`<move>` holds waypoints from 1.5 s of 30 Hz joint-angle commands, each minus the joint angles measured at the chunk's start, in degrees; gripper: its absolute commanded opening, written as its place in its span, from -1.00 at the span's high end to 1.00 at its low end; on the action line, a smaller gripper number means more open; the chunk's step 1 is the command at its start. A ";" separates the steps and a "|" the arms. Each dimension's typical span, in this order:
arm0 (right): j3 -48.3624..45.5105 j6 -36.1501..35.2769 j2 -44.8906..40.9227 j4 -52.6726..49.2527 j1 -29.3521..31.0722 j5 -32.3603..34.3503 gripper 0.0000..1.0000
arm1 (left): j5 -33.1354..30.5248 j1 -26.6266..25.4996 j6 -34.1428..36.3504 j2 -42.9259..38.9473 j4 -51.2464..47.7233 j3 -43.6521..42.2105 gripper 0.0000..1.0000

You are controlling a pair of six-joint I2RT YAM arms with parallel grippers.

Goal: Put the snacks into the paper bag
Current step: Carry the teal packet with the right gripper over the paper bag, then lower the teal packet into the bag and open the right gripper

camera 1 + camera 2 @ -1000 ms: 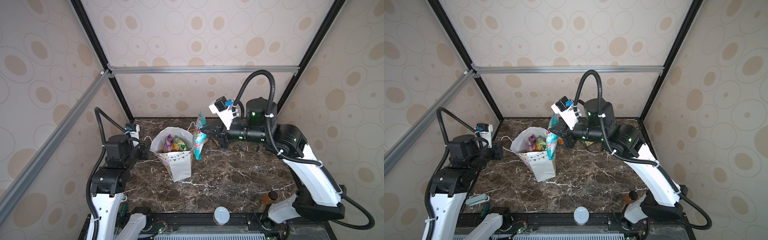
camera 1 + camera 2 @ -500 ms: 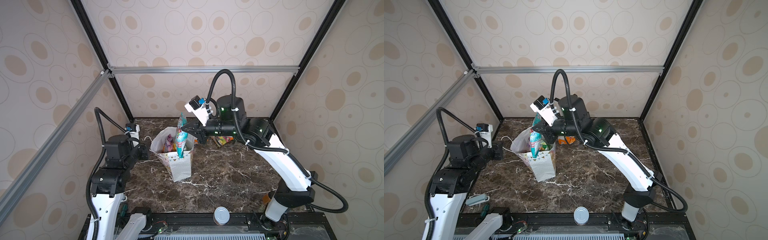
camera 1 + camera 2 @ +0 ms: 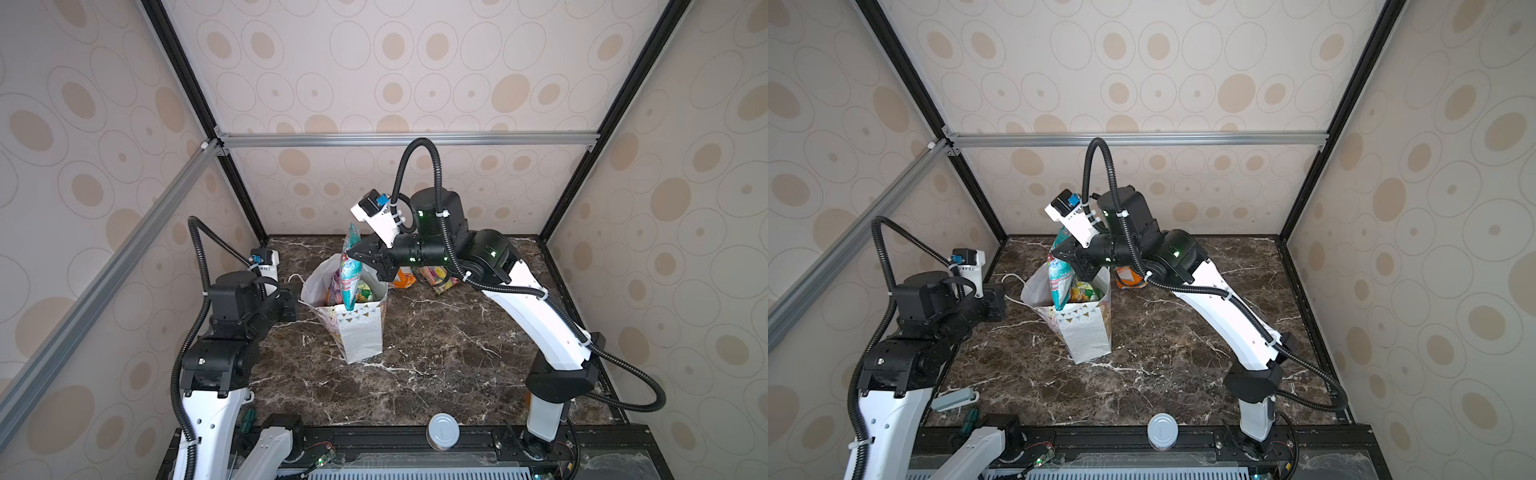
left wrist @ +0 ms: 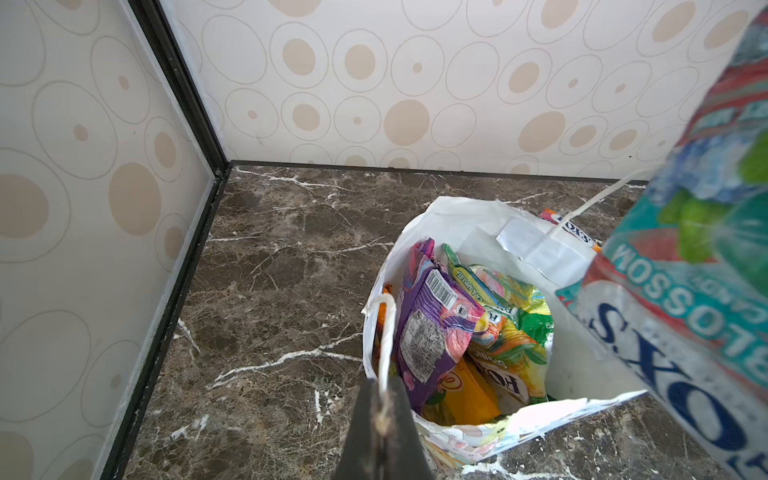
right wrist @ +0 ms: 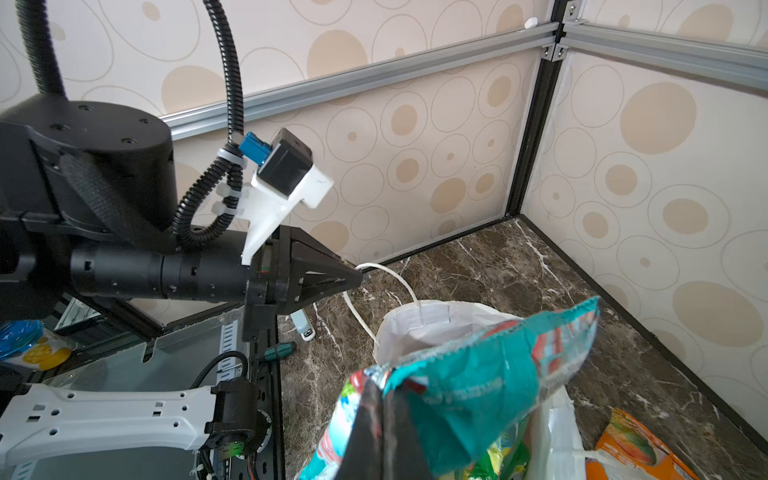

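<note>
Paper bag [image 3: 359, 332] standing open, mid-frame in a top view, several snacks inside, purple packet [image 4: 432, 324] among them; teal FOX'S packet [image 3: 348, 272] hanging over its mouth, pinched shut-jawed by right gripper [image 3: 354, 254]; left gripper [image 4: 380, 415] clamped on cord handle [image 4: 386, 328]; orange packet [image 3: 404, 279] and multicoloured packet [image 3: 436, 276] not yet bagged, on marble table [image 3: 436, 353] right of bag.

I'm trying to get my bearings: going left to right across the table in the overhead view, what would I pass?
From the left: left arm → paper bag → orange packet → multicoloured packet. The teal packet overlaps the bag, so it is left out.
</note>
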 commanded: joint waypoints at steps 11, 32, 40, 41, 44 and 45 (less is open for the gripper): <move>3.85 -2.12 6.01 2.12 -1.60 1.65 1.00 | -1.11 0.06 1.15 -1.68 1.29 0.45 1.00; 2.27 -6.12 9.71 -1.24 -1.39 9.73 1.00 | -1.51 0.05 1.33 -1.50 1.52 0.30 1.00; 1.85 -10.07 10.72 -3.07 0.23 15.67 1.00 | -1.77 0.06 1.58 -1.54 1.26 0.37 1.00; 1.62 -10.76 10.64 -3.34 0.62 17.02 1.00 | -1.91 0.06 1.59 -1.50 1.32 0.43 1.00; 1.73 -12.01 10.63 -3.11 1.29 21.97 1.00 | -1.78 0.08 1.59 -1.42 1.51 0.72 1.00; 1.90 -12.30 10.68 -2.92 1.28 22.95 1.00 | -1.69 0.04 1.63 -1.37 1.55 0.72 1.00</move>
